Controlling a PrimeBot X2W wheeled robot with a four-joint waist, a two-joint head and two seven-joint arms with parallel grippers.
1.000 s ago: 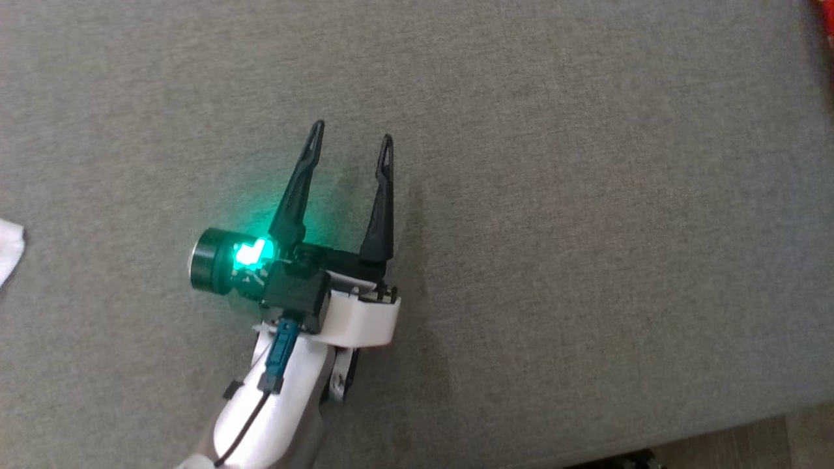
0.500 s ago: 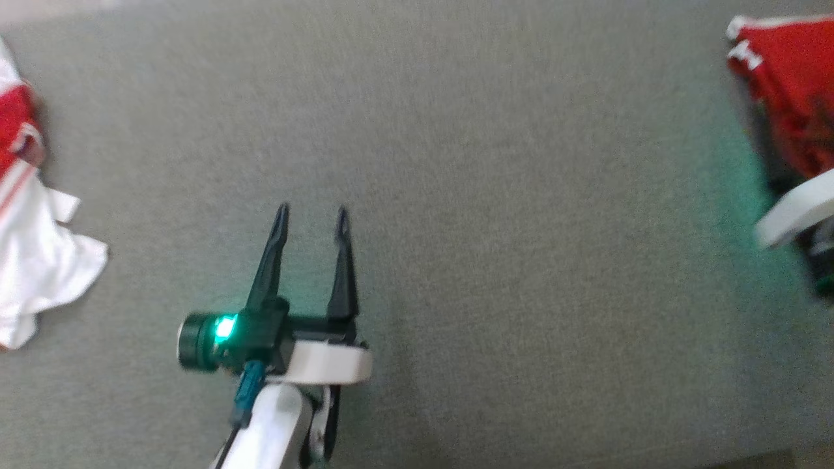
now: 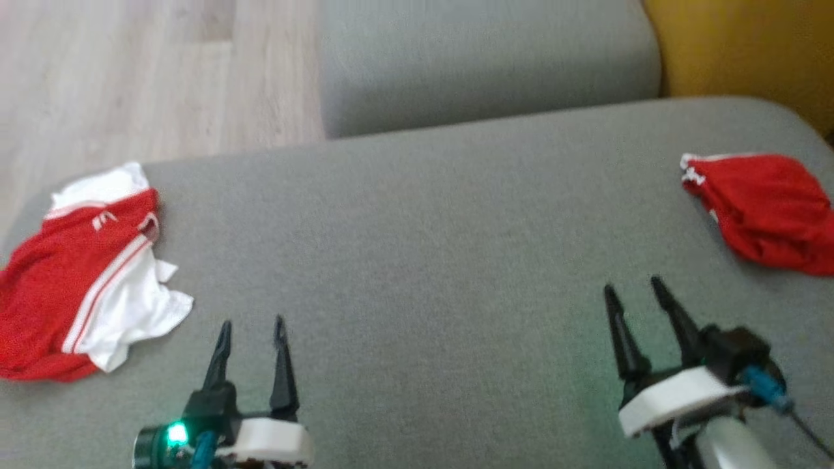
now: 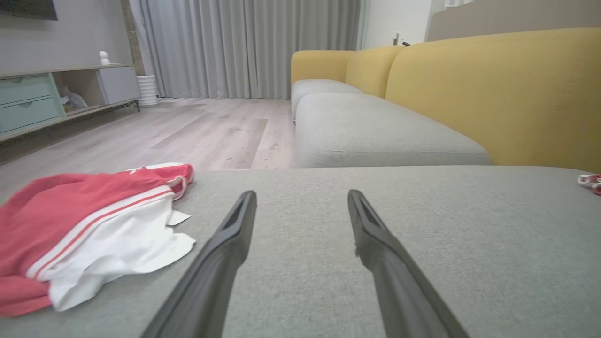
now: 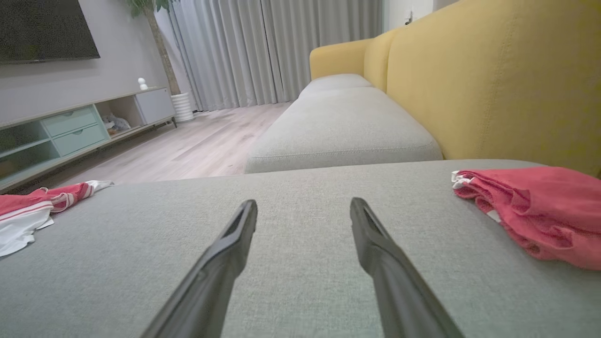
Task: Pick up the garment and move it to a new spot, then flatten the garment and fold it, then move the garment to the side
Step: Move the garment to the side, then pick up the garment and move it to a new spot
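- Grey sofa seat (image 3: 456, 215) lies wide and flat in the middle, and both claws sit over its near edge.
- The left claw (image 3: 251, 322) is spread. Its two dark fingers stand apart with just grey seat between them. A green light glows at its base.
- The right claw (image 3: 631, 284) is spread too, and it pinches nothing. Its fingers lean a little to the left.
- Both claws point toward the far edge of the seat.
- The garment (image 3: 71, 280) lies in a crumpled heap at the left edge of the seat, up toward the far left corner. It is off to the left of the left claw and does not touch it.
- The garment is red. A white sleeve lies on the side closest to the claw, with red and white stripes along it.
- A smaller red bundle (image 3: 769, 202) with thin white trim lies at the right edge of the seat. It is past the right claw and apart from it.
- A yellow sofa back (image 3: 736, 45) rises close behind that bundle.
- Past the far edge of the seat sits another grey cushion (image 3: 482, 58).
- A pale wooden floor (image 3: 130, 78) shows beside that cushion.
- Far off, the wrist views show long grey curtains (image 4: 244, 47), a low cabinet (image 4: 47, 94) with pale green drawers, and a dark screen (image 5: 42, 28) on the wall.
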